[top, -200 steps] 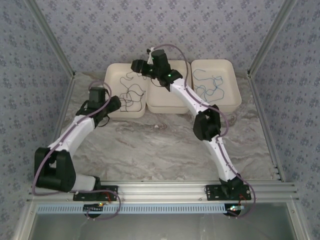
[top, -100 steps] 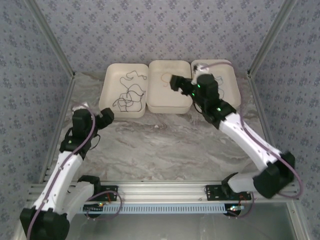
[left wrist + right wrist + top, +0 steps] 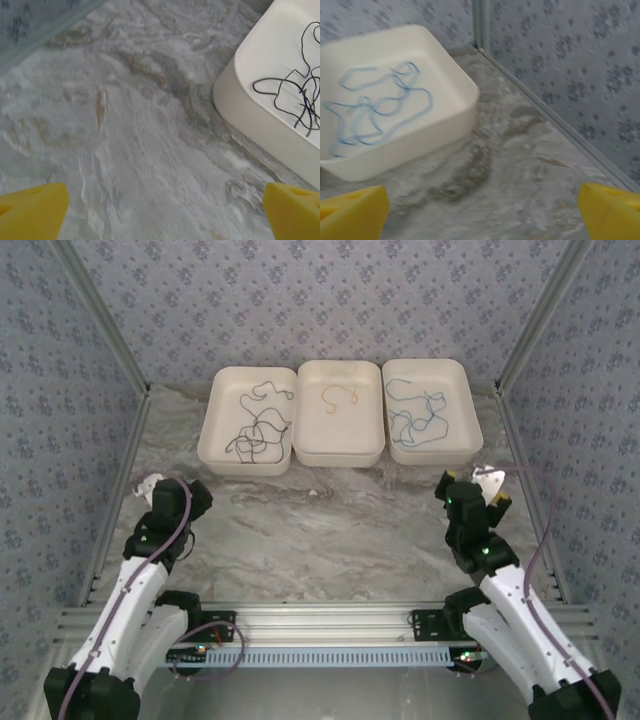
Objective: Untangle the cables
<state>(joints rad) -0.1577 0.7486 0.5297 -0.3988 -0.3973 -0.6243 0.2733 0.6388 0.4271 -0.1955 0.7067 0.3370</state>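
Observation:
Three cables lie in separate white trays at the back. The black cable (image 3: 258, 430) (image 3: 300, 95) is in the left tray (image 3: 212, 410), the short orange cable (image 3: 340, 398) in the middle tray (image 3: 340, 453), and the blue cable (image 3: 418, 415) (image 3: 375, 115) in the right tray (image 3: 470, 410). My left gripper (image 3: 150, 487) (image 3: 165, 212) hangs open over bare marble, left of and nearer than the left tray. My right gripper (image 3: 490, 485) (image 3: 482, 212) is open over the table, nearer than the right tray, holding nothing.
Metal frame posts and patterned walls close in the table on the left (image 3: 110, 490) and right (image 3: 530, 490). In the right wrist view, the frame rail (image 3: 555, 125) runs close by on the right. Marble tabletop (image 3: 320, 530) stretches between the arms and the trays.
Both arms have pulled back from the trays toward the near corners of the table. Both grippers have opened wide. The middle and right trays are now uncovered.

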